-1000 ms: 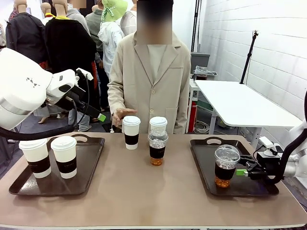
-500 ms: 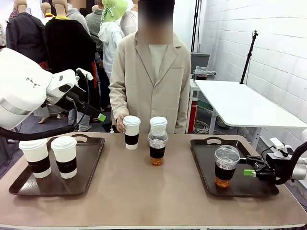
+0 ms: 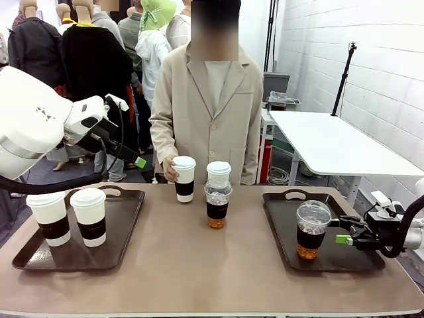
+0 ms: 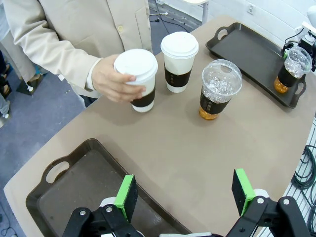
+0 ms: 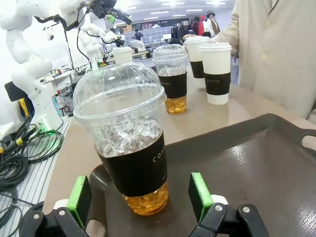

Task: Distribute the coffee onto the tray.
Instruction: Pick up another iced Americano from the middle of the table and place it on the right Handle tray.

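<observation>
Judging by the layout, half is done: two paper cups (image 3: 89, 215) are set on the left tray (image 3: 127, 222), one dome-lidded cup (image 3: 311, 228) on the right tray (image 3: 281, 228) before the spread right tool (image 3: 339, 239). Three cups (image 3: 216, 205) are left on the tabletop (image 3: 199, 271) between; the left tool (image 4: 185, 192) is spread too.

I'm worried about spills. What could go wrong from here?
1. The open right gripper points at the iced cup on the right tray from close by; a stray push might tip it.
2. The person's hand grips a paper cup mid-table; the open left gripper reaching there might hit it.
</observation>
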`<state>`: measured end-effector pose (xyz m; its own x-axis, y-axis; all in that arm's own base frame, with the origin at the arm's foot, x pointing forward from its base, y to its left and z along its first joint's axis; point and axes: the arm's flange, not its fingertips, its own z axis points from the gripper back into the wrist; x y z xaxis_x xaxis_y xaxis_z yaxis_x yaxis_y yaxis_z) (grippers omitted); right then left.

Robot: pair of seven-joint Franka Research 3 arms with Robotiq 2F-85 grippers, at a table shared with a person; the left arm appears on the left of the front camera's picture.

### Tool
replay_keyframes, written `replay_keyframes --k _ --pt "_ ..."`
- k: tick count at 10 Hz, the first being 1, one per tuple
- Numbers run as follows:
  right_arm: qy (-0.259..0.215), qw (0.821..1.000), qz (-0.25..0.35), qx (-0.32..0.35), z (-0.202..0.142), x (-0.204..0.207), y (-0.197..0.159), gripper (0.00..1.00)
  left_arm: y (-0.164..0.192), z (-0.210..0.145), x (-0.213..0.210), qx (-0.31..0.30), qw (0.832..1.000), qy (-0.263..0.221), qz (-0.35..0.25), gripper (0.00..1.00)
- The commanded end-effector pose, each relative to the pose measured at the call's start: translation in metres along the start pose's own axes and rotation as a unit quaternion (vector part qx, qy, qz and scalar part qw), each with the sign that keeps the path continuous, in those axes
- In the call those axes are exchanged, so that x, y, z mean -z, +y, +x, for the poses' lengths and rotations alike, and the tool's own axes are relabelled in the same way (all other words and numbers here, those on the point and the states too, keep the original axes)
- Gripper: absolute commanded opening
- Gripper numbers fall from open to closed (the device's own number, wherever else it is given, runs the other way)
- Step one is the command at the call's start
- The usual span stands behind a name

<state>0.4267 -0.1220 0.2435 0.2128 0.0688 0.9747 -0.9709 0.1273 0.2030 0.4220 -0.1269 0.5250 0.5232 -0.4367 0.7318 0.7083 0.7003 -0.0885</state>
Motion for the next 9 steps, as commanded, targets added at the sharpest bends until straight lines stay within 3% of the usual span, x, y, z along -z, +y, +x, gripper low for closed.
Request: replay_keyframes --k 1,4,9 --pt "0.001 1.000 0.001 -0.001 0.001 0.001 -0.002 1.00 0.002 0.000 0.001 -0.006 1.000 -0.004 -0.009 1.00" --pt "0.008 1.000 -0.003 -0.002 0.007 -0.001 -0.005 1.00 0.002 0.000 0.001 -0.006 1.000 -0.004 -0.009 1.00" --pt "0.060 0.998 -0.010 -0.005 0.072 -0.007 -0.032 1.00 0.002 0.000 0.001 -0.006 1.000 -0.004 -0.009 1.00"
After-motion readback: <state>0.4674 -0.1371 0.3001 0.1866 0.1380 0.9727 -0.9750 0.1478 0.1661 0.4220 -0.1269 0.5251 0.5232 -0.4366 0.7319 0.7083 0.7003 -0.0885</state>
